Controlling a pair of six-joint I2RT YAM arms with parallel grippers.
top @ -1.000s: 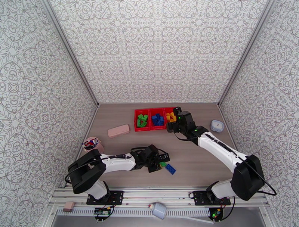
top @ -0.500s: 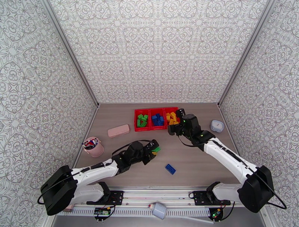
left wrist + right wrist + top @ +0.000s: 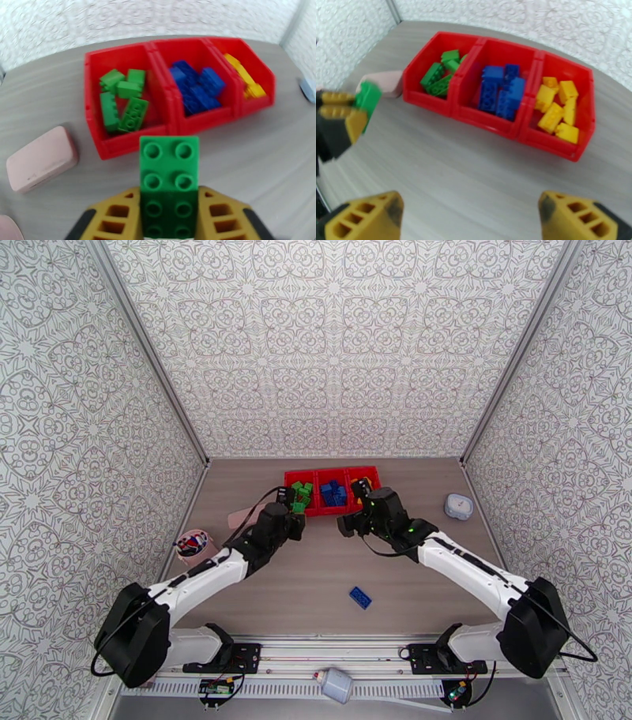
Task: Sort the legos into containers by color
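Your left gripper [image 3: 170, 215] swung toward twelve o'clock, up to the containers [image 3: 130, 143]; its wrist view showed it clamped on a green lego [image 3: 170, 169]. Overhead, a blue lego [image 3: 360, 597] lay at six; your right gripper [image 3: 470, 219] gaped.

Bright even light, soft faint shadows, wrist views blurred with curved edges, overhead view sharp

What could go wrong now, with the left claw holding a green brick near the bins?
The left claw grips the green brick only by its near half; it may slip out.
Released off-centre, it could land in the blue bin beside the green bin.
The open right claw is close; both might collide.
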